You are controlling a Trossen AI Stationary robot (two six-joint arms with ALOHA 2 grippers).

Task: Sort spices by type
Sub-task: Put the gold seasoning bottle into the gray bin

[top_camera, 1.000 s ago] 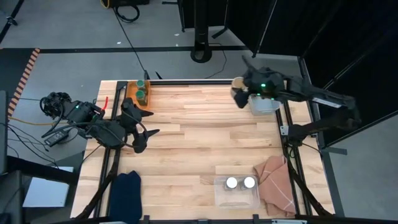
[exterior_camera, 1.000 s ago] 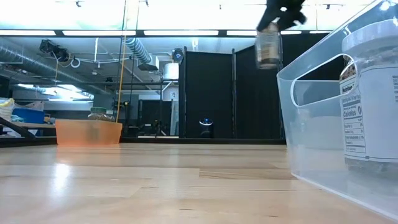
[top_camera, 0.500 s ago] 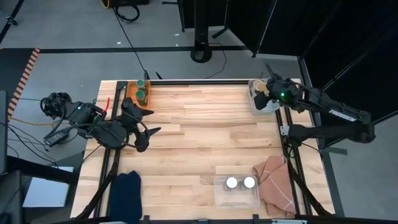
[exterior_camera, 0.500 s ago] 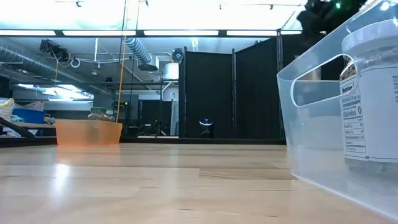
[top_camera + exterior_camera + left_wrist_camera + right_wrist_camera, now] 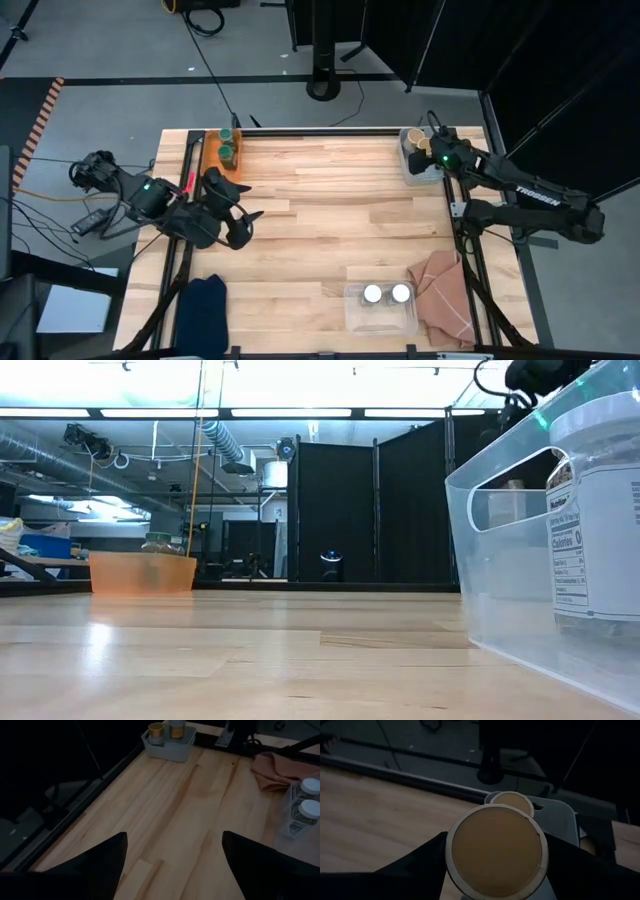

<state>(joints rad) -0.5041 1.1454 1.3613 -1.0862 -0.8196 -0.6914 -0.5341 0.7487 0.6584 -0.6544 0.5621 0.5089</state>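
The right gripper is over the grey bin at the table's far right corner, its jaws clamped on a tan-lidded jar. Just beyond it, a second tan jar stands in the bin. The left gripper waits with jaws apart over bare table.

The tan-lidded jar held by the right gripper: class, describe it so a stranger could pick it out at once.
Start at the wooden table's far right corner, where a small grey bin sits. Two tan-lidded jars are there; this tan-lidded jar sits between the right gripper's fingers, while its twin stands free inside the bin.
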